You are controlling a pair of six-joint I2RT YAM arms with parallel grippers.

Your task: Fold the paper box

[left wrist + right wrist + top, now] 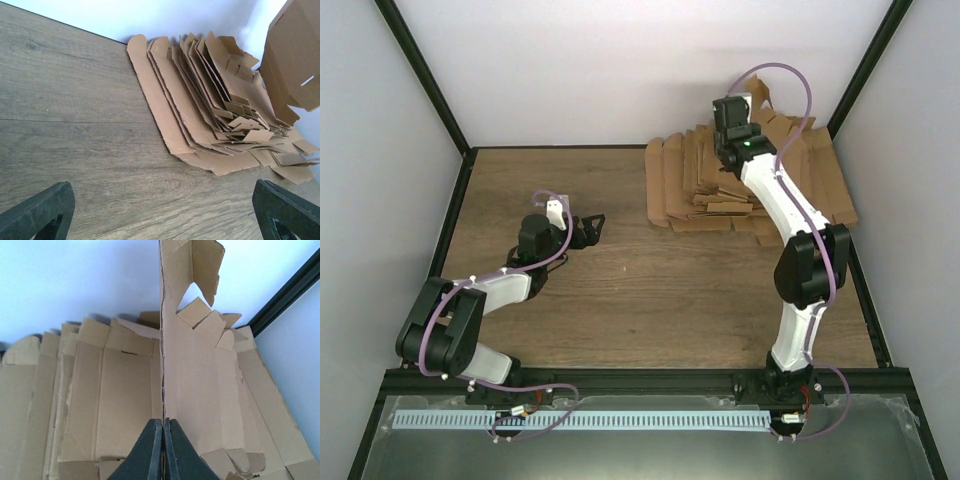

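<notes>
My right gripper (163, 421) is shut on the edge of the paper box (192, 370), a single brown cardboard blank held on edge above the pile. In the top view the right gripper (738, 118) is raised over the pile at the back right, with the held box (761, 98) sticking up behind it. The held box also shows at the upper right of the left wrist view (295, 55). My left gripper (588, 228) is open and empty, low over the bare table left of the pile; its fingertips (40, 210) show at the bottom corners.
A pile of many flat brown cardboard blanks (740, 190) lies fanned out at the back right of the wooden table (620, 290); it also shows in the left wrist view (210, 115). White walls and black frame posts (865, 70) enclose the table.
</notes>
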